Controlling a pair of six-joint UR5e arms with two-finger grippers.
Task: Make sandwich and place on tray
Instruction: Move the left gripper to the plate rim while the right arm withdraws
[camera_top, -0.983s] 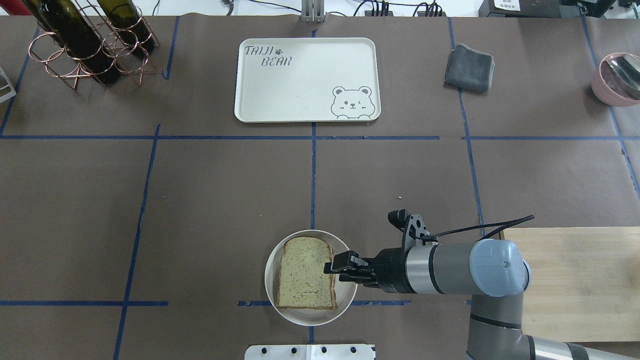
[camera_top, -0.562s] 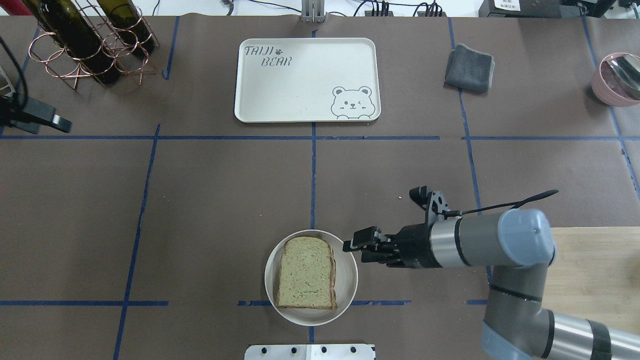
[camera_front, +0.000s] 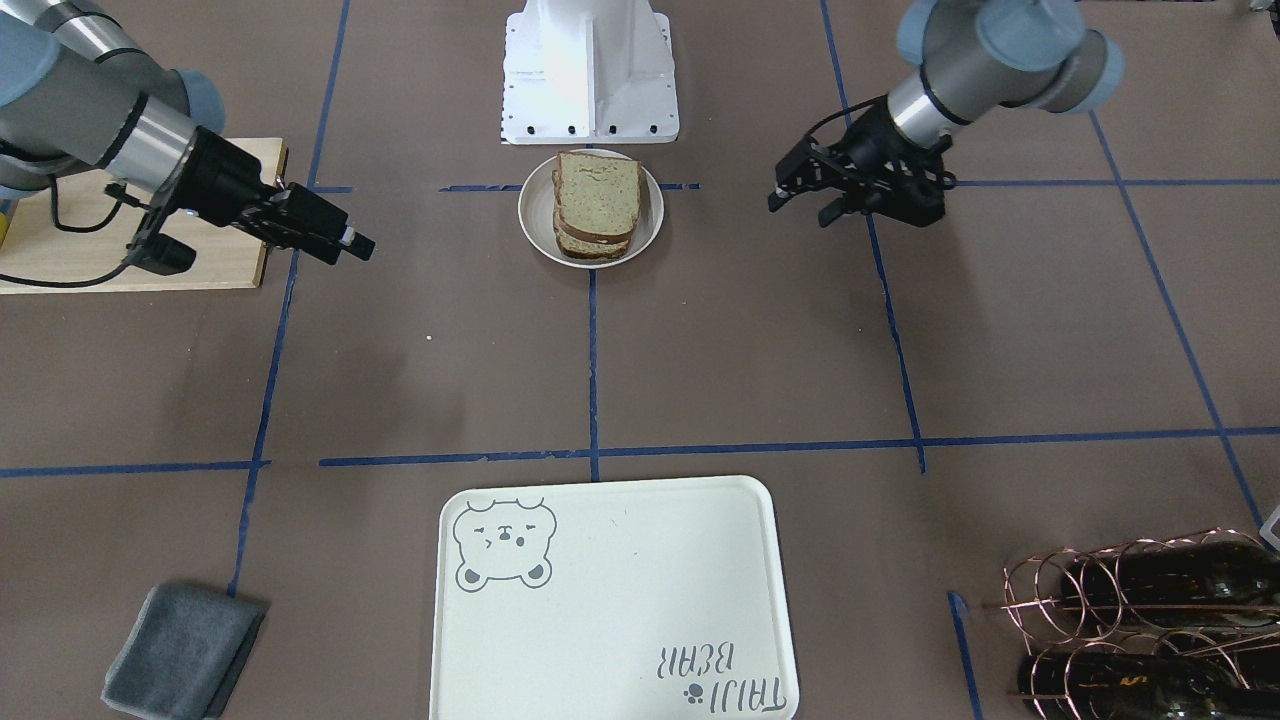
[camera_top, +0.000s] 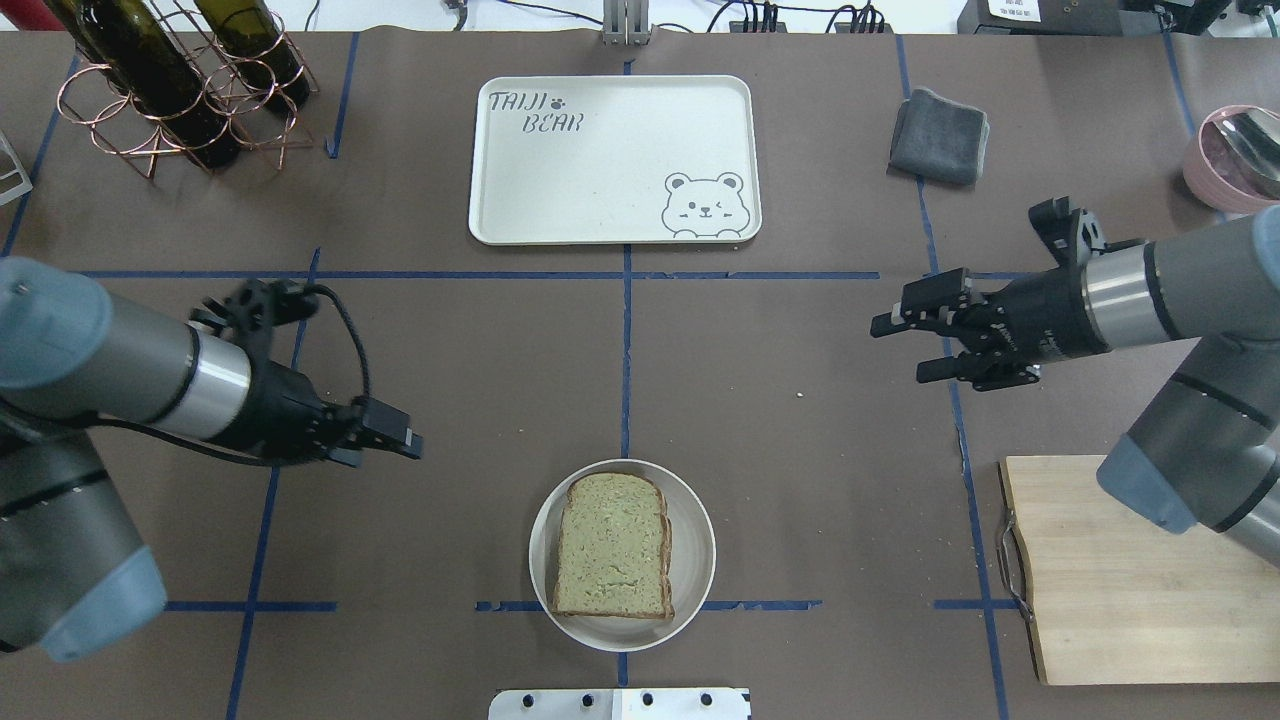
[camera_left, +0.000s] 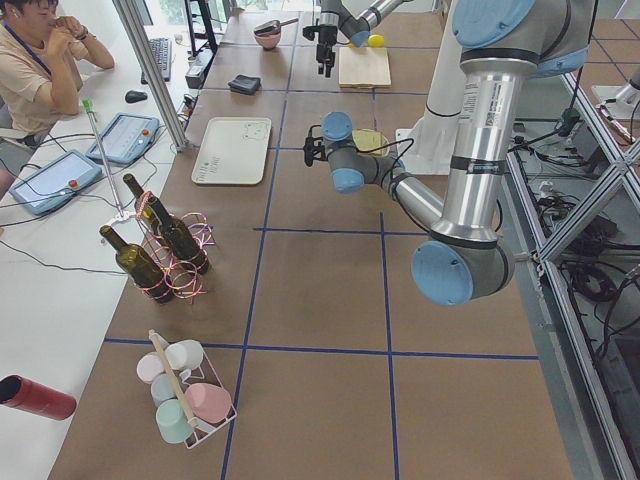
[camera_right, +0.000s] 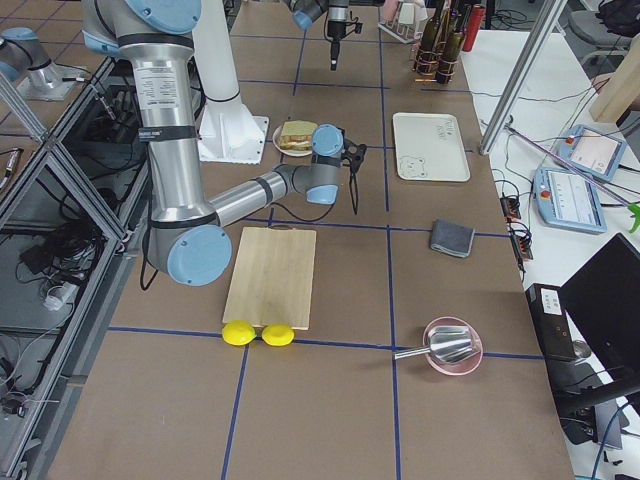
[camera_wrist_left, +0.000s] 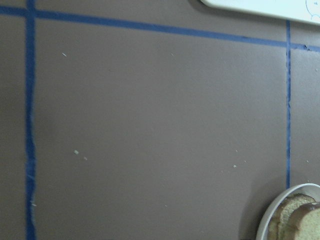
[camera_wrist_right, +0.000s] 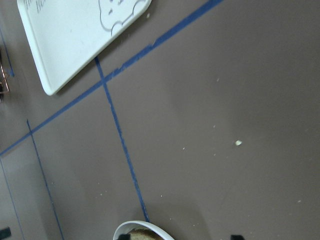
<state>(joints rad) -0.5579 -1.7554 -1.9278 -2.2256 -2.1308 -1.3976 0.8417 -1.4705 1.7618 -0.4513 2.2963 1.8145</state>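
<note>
The sandwich (camera_top: 612, 545), pale greenish-tan bread slices stacked, lies on a small round cream dish (camera_top: 700, 560) at the table's near middle; no egg shows. It also shows in the front view (camera_front: 597, 200). The cream tray (camera_top: 610, 160) with the bear drawing lies bare at the far middle. My left gripper (camera_top: 385, 445) hovers left of the dish, open and empty. My right gripper (camera_top: 900, 350) hovers far right of the dish, open and empty. The left wrist view shows the dish edge (camera_wrist_left: 265, 222) at bottom right.
A wooden cutting board (camera_top: 1130, 570) lies at the near right. A grey cloth (camera_top: 938, 135) lies right of the tray. A copper rack with wine bottles (camera_top: 180, 80) stands at the far left. A pink bowl (camera_top: 1235, 160) sits at the far right.
My right gripper has drawn back from the dish's right rim, going right and farther away. My left arm has come in from the left toward the dish. The sandwich has not moved.
</note>
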